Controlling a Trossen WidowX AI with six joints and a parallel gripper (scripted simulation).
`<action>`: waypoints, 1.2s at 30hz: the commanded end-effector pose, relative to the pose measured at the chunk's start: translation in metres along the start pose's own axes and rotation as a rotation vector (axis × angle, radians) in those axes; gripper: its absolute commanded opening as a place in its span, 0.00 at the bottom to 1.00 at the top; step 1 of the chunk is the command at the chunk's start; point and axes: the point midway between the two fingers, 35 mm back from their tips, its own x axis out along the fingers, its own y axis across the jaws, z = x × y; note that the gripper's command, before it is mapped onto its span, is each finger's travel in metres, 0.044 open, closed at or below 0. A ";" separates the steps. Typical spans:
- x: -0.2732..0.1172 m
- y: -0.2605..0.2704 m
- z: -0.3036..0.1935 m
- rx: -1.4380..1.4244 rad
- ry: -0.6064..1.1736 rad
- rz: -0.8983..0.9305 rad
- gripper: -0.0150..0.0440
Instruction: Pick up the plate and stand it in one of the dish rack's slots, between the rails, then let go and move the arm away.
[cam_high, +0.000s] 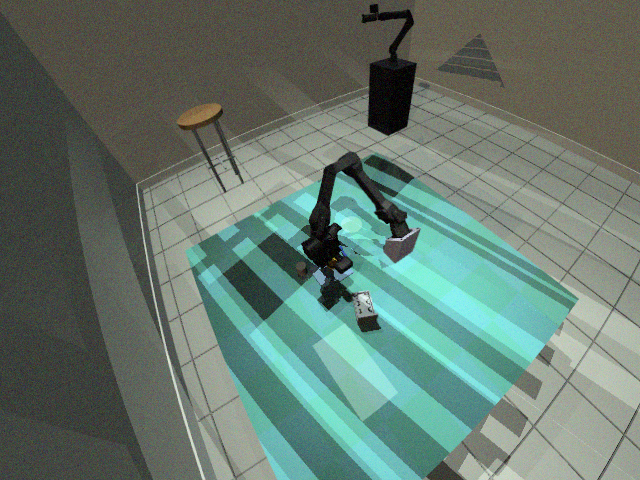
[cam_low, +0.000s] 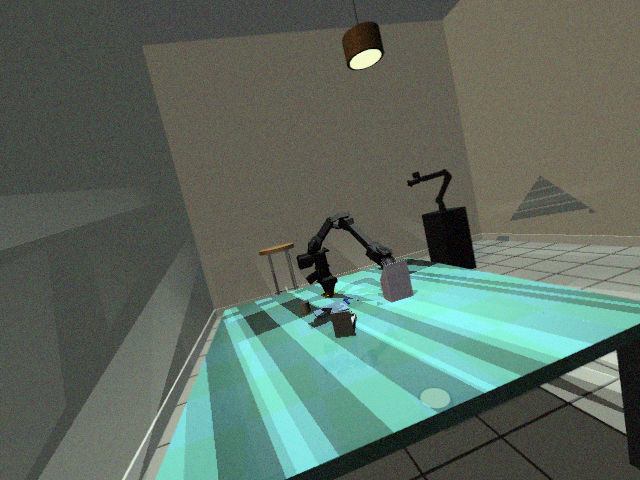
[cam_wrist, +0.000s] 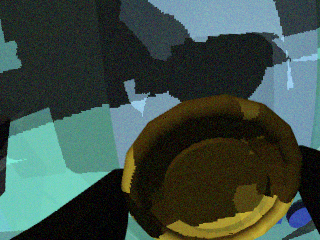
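Note:
The plate (cam_wrist: 215, 180) is round and yellow-brown, and it fills the lower middle of the wrist view with its hollow face towards the camera. Only small yellow bits of it show in the top and exterior views, low under the arm's wrist. My gripper (cam_wrist: 211, 169) (cam_low: 328, 293) is shut on the plate, with one black finger at each side of its rim. Whether the plate touches the surface below is too small to tell. The dish rack (cam_high: 364, 305) (cam_low: 343, 324) is a small block with a pale, dark-marked top. It stands on the table in front of the gripper, apart from the plate.
A pale blue flat patch (cam_high: 344, 273) (cam_low: 338, 306) lies below the gripper, with a blue round thing (cam_wrist: 300, 216) beside it. A small brown cylinder (cam_high: 301, 268) (cam_low: 305, 307) stands left of the gripper. A pinkish box (cam_high: 401, 246) (cam_low: 396, 281) stands at the arm's base.

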 end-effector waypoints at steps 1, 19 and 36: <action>-0.026 0.001 0.004 0.010 -0.009 0.008 0.25; -0.108 0.004 0.003 0.011 -0.006 -0.009 0.25; -0.109 0.112 -0.026 0.421 -0.006 -0.001 0.25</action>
